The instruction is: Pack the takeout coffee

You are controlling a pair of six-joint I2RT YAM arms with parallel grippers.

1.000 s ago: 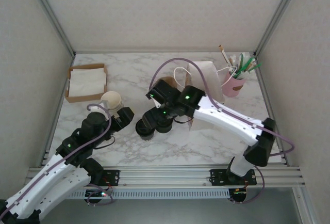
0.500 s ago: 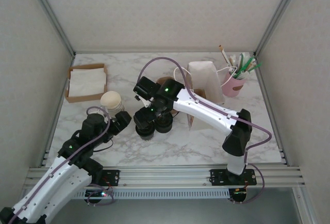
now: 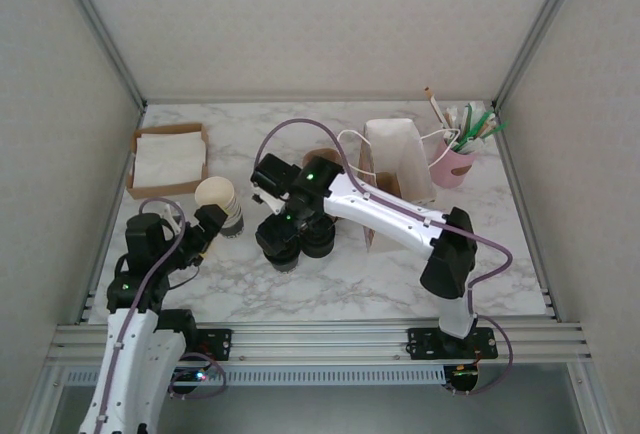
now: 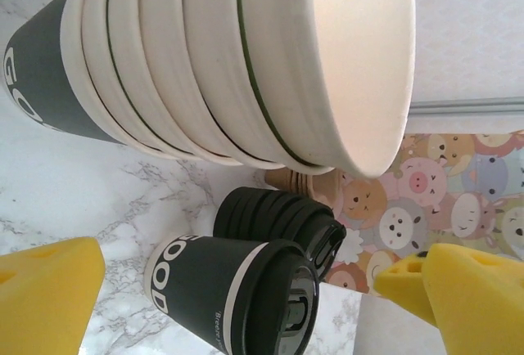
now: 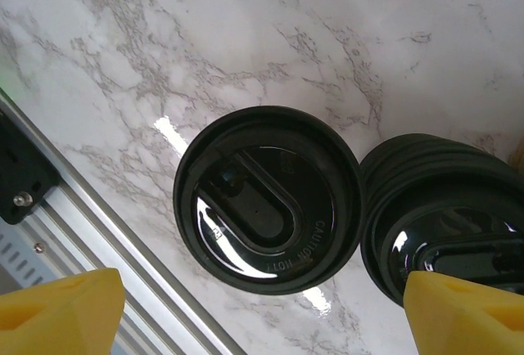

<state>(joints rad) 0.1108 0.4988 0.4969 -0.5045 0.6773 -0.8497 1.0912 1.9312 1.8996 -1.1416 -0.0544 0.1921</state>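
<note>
Fingers of the right gripper [image 5: 262, 310] stand wide apart and grasp nothing. A second ago this arm already had its gripper left of the paper bag [image 3: 395, 154] near the far right of the worktop [image 3: 330, 294]; now it has shifted a little further left, and its wrist hangs over the takeout coffee [image 5: 266, 199], which stands with its black lid on near the middle of the worktop, a little toward the near edge. The stack of lids [image 5: 446, 208] stands just beside the coffee, perhaps touching it. The left gripper [image 4: 254, 289] is also fully released and holds nothing; its arm has moved over beside the stack of cups [image 3: 217, 197]. I judge that the right arm prepares to take the coffee, so the packing itself is not yet done. In the top view the right wrist covers the coffee and its own fingers, so I cannot tell how high the fingers are above the lid. In the right wrist view one finger cuts off part of the lid stack. The inside of the bag is hard to make out.
</note>
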